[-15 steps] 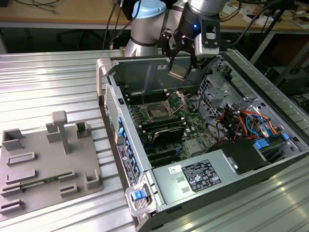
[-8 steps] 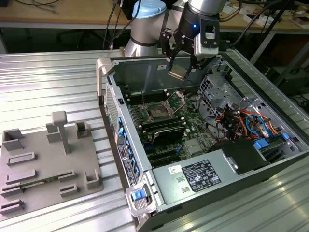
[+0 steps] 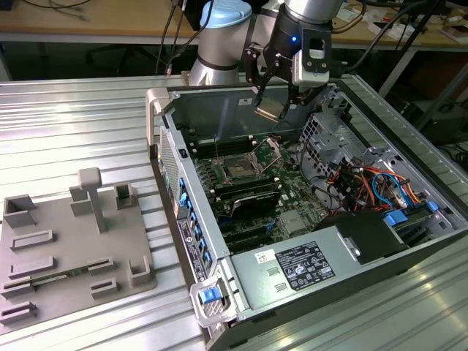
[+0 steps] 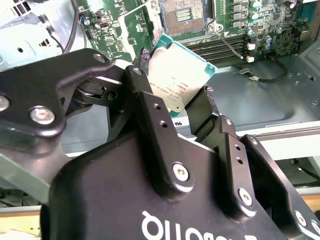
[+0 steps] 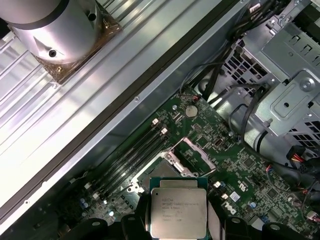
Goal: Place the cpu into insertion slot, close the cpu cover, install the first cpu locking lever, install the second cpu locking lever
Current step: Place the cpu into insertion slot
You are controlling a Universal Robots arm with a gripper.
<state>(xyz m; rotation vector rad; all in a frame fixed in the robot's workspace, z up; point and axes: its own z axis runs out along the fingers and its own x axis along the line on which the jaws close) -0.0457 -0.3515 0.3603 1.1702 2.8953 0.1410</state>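
In the exterior view the gripper hangs over the open case, clamped on the tilted cpu. The insertion slot lies lower, at about seven o'clock from it, with the cpu cover raised on the slot's two o'clock side. In the second wrist view the fingers pinch opposite chip edges, with clear air around. In the first wrist view the slot lies well apart beyond the chip, beside the memory slots.

An open computer case lies on a ribbed metal table. On the exterior view's left, apart from the case, sits a grey fixture plate with moulded holders. Inside the case, a white-labelled grey power supply lies near orange and blue cables. Long black memory slots cross the green motherboard.
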